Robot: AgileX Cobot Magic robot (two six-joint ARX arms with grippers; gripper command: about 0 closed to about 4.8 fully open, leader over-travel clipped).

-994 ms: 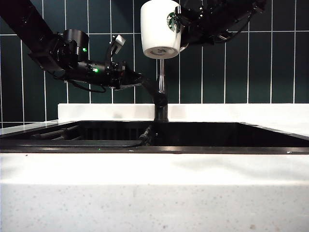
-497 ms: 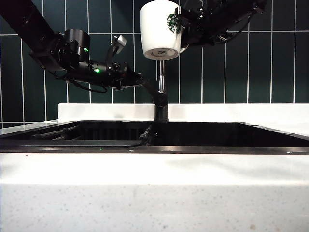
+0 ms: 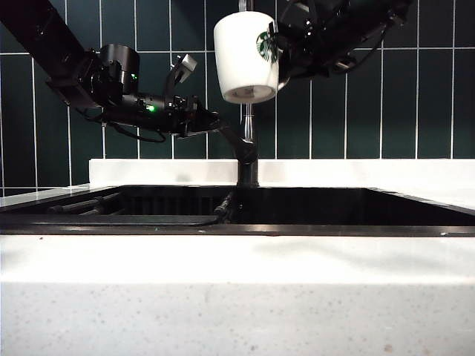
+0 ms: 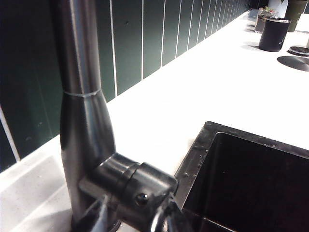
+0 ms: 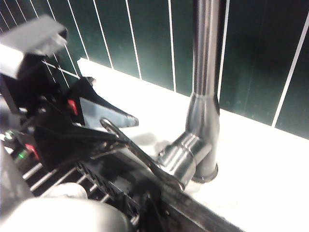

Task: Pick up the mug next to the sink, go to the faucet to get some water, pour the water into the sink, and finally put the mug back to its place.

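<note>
Right gripper (image 3: 286, 48), top centre, clenched on mug (image 3: 245, 55), contents hidden; left gripper (image 3: 211, 122) spread around faucet (image 3: 248, 141) lever above sink (image 3: 237, 230).

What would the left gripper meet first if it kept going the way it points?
The faucet: the open left gripper already straddles its lever, so the lever hub probably comes first, though depth is unclear.

mug (image 3: 245, 55): white, green logo, tilted, raised | faucet (image 3: 248, 141): behind sink (image 3: 237, 222)

mug (image 3: 246, 55) lower and tilted further in the right hand (image 3: 286, 46), base turned away
</note>
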